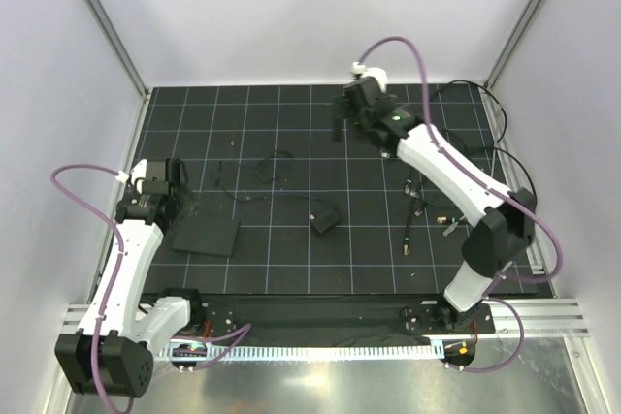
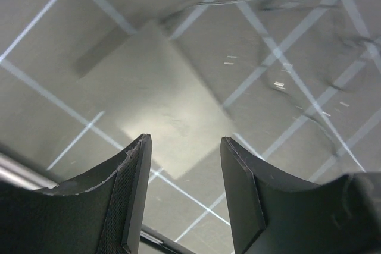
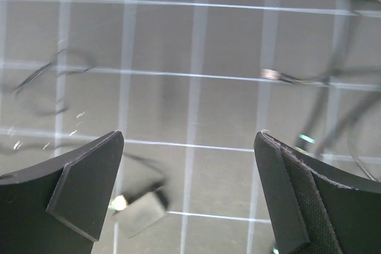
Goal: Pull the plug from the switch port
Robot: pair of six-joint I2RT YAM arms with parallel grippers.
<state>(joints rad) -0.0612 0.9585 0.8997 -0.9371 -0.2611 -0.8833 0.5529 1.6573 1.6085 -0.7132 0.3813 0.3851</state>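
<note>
The flat black box [image 1: 206, 235] lies at the left of the mat; in the left wrist view it is a pale slab [image 2: 149, 93] beyond my fingers. A thin cable [image 2: 238, 1] runs away from its far corner; I cannot make out the plug or port there. My left gripper [image 1: 178, 196] hovers just above the box's far edge, open and empty [image 2: 186, 141]. My right gripper [image 1: 340, 121] hangs high over the far middle of the mat, open and empty [image 3: 189, 138].
A smaller black square block [image 1: 326, 219] with a cable and a lit spot lies mid-mat; it also shows in the right wrist view [image 3: 140, 212]. Thin loose wire [image 1: 257, 176] curls behind it. Several cables with connectors [image 1: 417, 210] lie at the right.
</note>
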